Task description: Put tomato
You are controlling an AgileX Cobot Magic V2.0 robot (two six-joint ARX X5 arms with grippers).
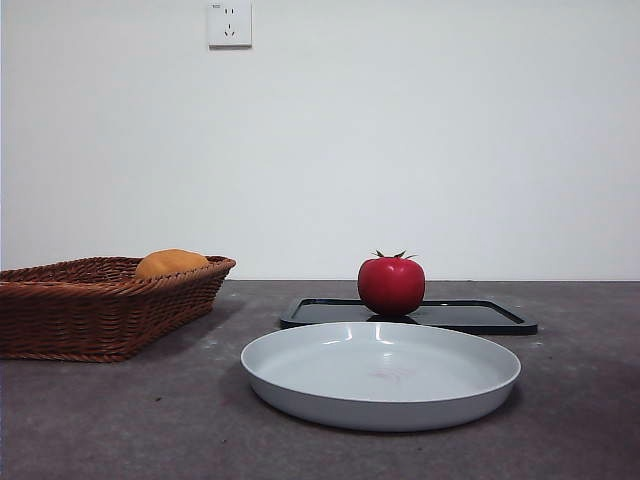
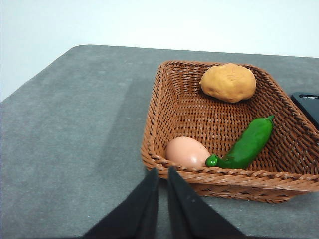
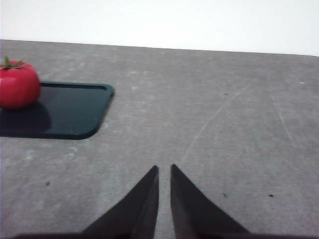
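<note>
The red tomato with a green stem stands on a flat black tray behind a white plate. The right wrist view shows the tomato on the tray, well away from my right gripper, which is shut and empty over bare table. My left gripper is shut and empty, just in front of the wicker basket. Neither gripper shows in the front view.
The wicker basket at the left holds an orange-yellow rounded fruit, a green pepper and an egg. A wall socket is on the back wall. The table is grey.
</note>
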